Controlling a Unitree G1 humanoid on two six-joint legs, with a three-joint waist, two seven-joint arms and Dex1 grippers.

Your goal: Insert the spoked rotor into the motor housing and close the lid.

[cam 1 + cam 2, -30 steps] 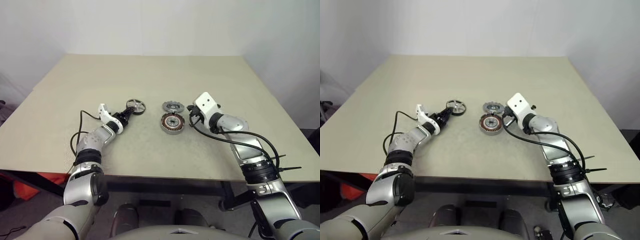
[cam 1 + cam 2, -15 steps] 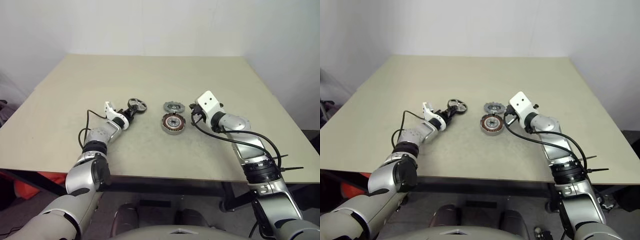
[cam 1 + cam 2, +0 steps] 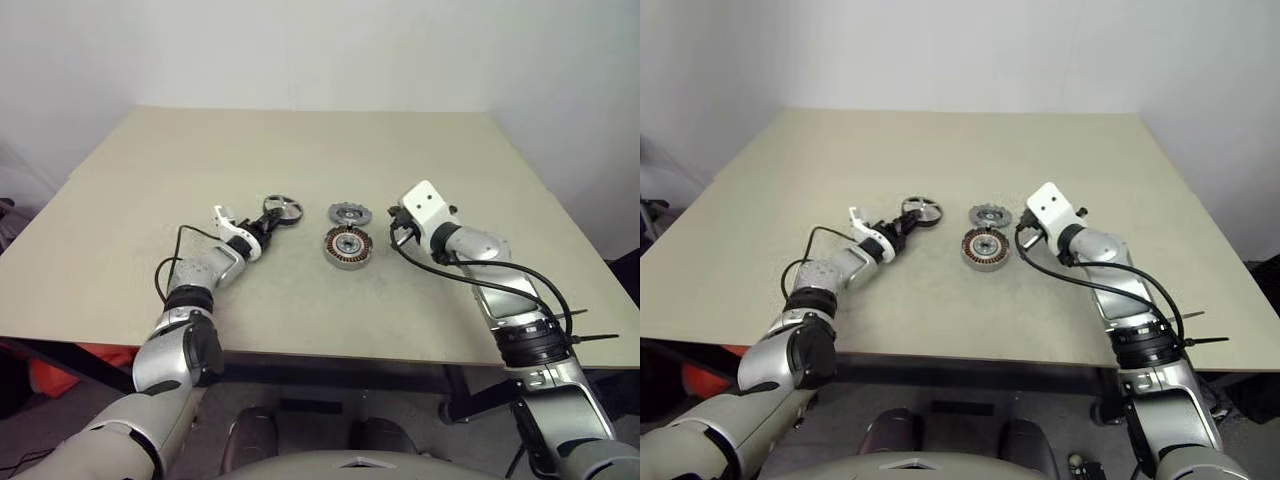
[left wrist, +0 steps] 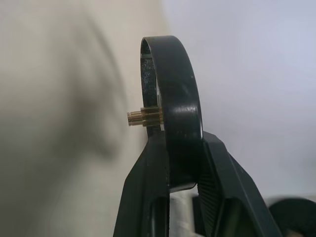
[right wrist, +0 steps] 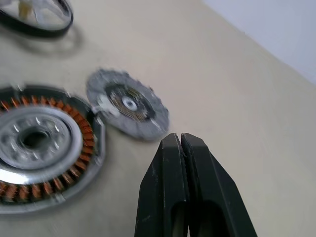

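Left gripper (image 3: 268, 217): it has just closed on the spoked rotor (image 3: 282, 208) and now pinches the black rim between its two fingers, as the left wrist view shows edge-on.
Spoked rotor: a second ago it lay flat on the counter (image 3: 300, 150); now it is held about level and lifted a little, carried slightly toward the centre, with its small brass shaft (image 4: 144, 117) pointing down.
Motor housing (image 3: 347, 245): it sits open on the counter near the middle, copper windings facing up, unmoved, waiting for the rotor.
Lid (image 3: 348, 213): it lies flat just behind the housing, untouched.
Right gripper (image 5: 181, 148): its fingers are pressed together on nothing, and it has drawn back a little from the housing.
Meaning: the pick-up looks done; carrying over and insertion come next, then the lid.
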